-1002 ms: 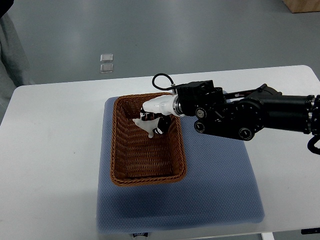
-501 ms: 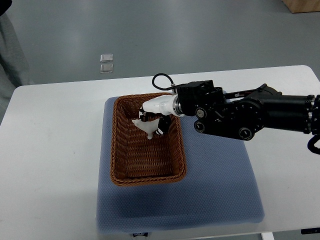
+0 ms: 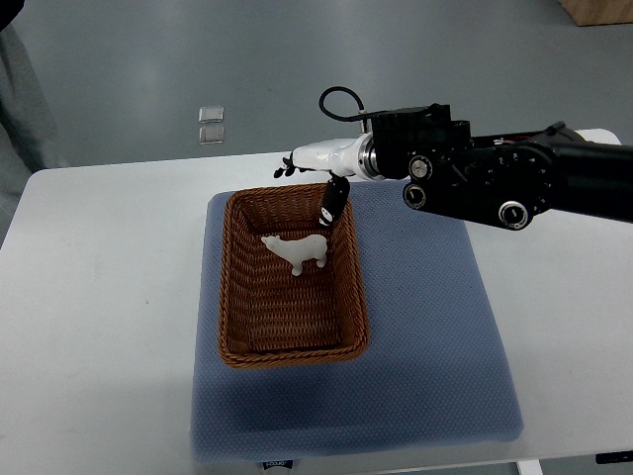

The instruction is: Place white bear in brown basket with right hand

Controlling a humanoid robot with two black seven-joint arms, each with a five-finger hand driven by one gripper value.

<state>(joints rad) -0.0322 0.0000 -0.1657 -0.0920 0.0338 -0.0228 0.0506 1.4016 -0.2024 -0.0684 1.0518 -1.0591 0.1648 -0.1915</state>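
A small white bear (image 3: 298, 251) lies inside the brown wicker basket (image 3: 237, 327), in its upper half. My right hand (image 3: 315, 178) comes in from the right edge and hangs above the basket's far rim. Its fingers are spread and hold nothing; one dark fingertip (image 3: 330, 205) points down over the rim. The hand is clear of the bear. My left arm does not show.
The basket stands on a blue mat (image 3: 425, 356) on a white table (image 3: 99, 297). The black forearm (image 3: 495, 183) crosses the table's upper right. Two small clear squares (image 3: 210, 124) lie on the grey floor beyond the table.
My right hand has let go of the bear, which now lies in the basket. The hand has opened and pulled up and back toward the far rim.
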